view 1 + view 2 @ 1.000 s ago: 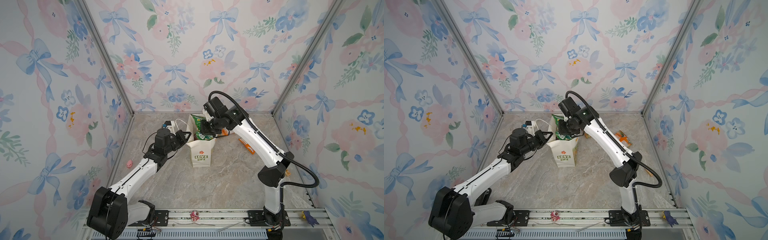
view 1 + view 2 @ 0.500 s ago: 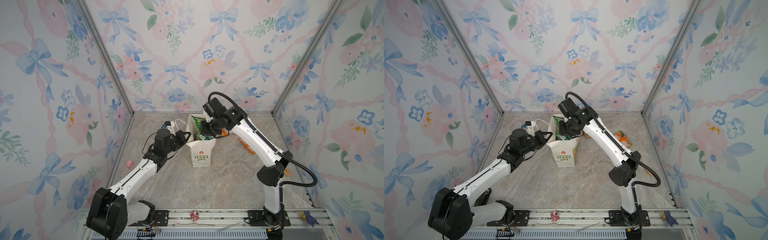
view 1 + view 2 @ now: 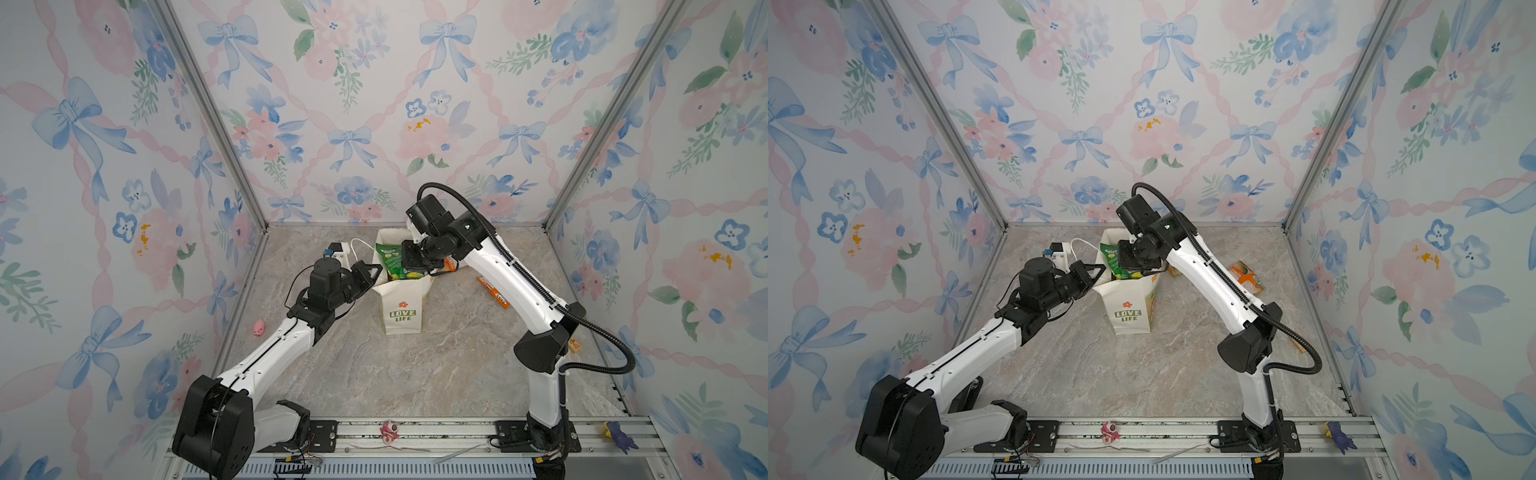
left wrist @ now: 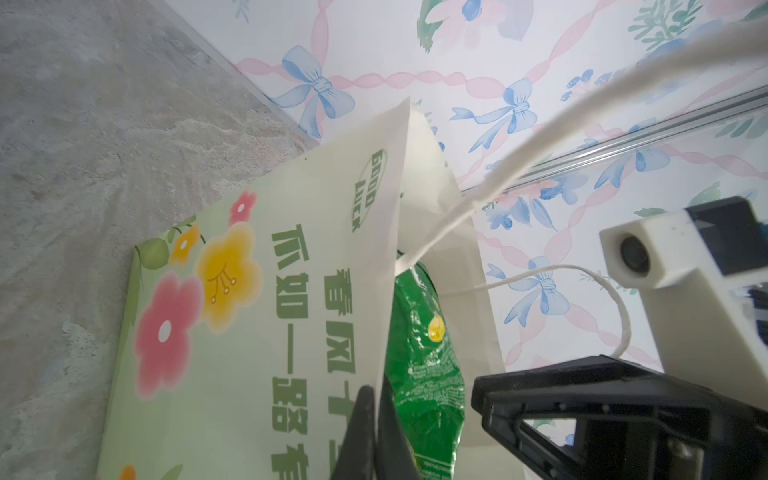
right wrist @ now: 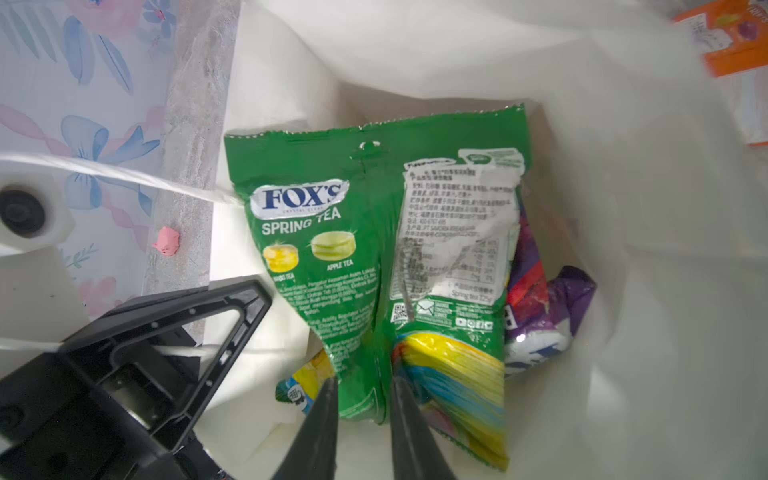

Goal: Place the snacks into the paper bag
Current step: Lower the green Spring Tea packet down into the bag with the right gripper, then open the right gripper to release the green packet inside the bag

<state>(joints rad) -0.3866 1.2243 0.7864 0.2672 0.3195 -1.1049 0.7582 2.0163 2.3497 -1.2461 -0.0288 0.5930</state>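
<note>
Release looks due: left jaws pinch the paper bag (image 4: 249, 332) rim; right jaws straddle the green packet (image 5: 353, 249), grip unclear. Spread them wide before you lift straight up.

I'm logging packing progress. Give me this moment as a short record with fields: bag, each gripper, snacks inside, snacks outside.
bag: paper bag upright on the table, mouth open
left gripper: shut on the bag's rim
right gripper: over the bag's mouth, jaws either side of the green packet; gripping or releasing, unclear
inside: green packet, purple packet, others partly hidden
outside: orange packet lying on the table, right of the bag
</note>
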